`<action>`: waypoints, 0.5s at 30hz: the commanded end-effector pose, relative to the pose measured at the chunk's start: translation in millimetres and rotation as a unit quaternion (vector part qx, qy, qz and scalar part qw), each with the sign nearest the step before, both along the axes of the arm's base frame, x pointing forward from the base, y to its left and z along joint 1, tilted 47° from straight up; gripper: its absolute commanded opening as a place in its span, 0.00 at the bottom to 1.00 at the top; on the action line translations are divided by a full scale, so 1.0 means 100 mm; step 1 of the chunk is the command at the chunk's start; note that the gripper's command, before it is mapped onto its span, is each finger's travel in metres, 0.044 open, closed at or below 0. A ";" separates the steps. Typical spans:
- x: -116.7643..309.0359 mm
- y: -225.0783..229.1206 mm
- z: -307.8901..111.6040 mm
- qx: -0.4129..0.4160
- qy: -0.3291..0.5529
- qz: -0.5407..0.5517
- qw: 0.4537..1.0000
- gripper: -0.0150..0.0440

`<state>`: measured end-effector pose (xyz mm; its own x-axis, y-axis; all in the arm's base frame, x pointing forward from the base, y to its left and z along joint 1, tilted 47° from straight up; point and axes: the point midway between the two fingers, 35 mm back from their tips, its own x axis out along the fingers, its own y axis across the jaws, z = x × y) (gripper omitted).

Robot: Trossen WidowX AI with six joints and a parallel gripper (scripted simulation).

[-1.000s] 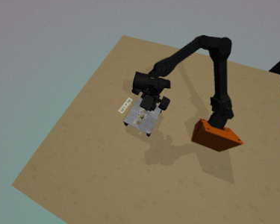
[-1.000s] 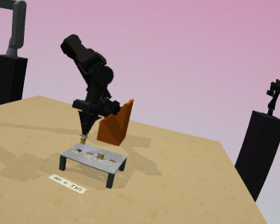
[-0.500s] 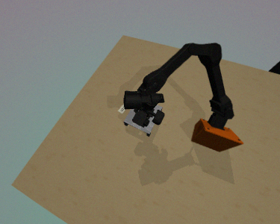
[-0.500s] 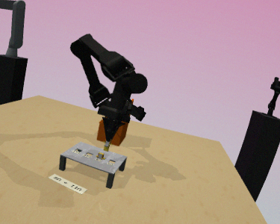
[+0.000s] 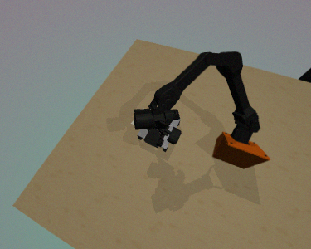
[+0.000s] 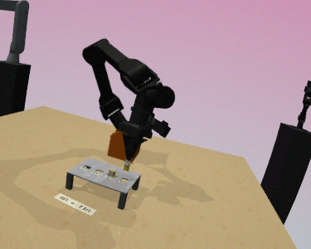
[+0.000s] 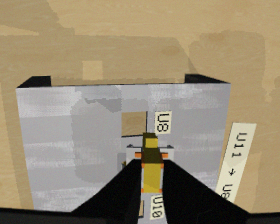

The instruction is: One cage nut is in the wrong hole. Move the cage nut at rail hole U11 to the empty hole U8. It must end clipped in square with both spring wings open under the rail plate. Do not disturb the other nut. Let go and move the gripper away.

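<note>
Gripper (image 5: 160, 129) (image 6: 127, 162) (image 7: 151, 167) is clamped on the yellow cage nut (image 6: 126, 167) (image 7: 152, 178), which is held above the metal plate (image 6: 82, 174) (image 7: 55, 150), near its right end in the exterior view and apart from the empty U8 hole (image 7: 134, 123). In that view, the other nut (image 6: 112, 173) sits in the plate to the left of U8, and the printed strip (image 6: 75, 204) (image 7: 237, 160) lies on the table (image 5: 93, 166) (image 6: 188, 228) (image 7: 200, 20) at the near side.
</note>
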<state>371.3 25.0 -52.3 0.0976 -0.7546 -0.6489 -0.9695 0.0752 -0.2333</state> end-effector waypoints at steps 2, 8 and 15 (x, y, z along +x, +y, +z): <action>0.00 -0.02 -0.05 0.003 0.009 -0.010 1.000 0.30; 0.00 -0.05 -0.06 0.005 0.017 -0.018 1.000 0.30; 0.01 -0.07 -0.08 0.008 0.026 -0.028 0.999 0.30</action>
